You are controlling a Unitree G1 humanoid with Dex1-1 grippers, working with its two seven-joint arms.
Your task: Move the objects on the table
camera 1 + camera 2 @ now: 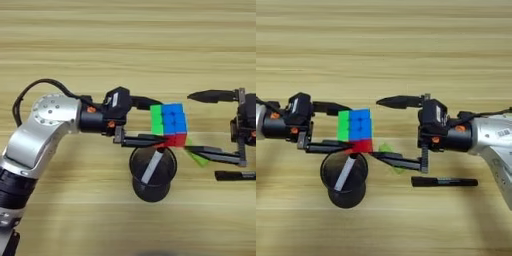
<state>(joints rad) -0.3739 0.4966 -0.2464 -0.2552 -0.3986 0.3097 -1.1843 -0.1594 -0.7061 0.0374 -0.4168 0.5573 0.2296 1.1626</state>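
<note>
Left tool (150, 122) grips the puzzle cube (169, 125), held above the bench (125, 45) just over the black cup (151, 172) at centre. Right tool (388, 130), at 3 o'clock, gapes empty. The black marker pen (443, 182) lies flat toward 4 o'clock.

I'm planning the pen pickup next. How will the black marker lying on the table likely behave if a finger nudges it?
The black marker lies flat and apart from the open right gripper. Being slim and apparently round, it would probably roll on the smooth table when nudged sideways. It looks stiff and likely light, so it may skid or spin.
</note>
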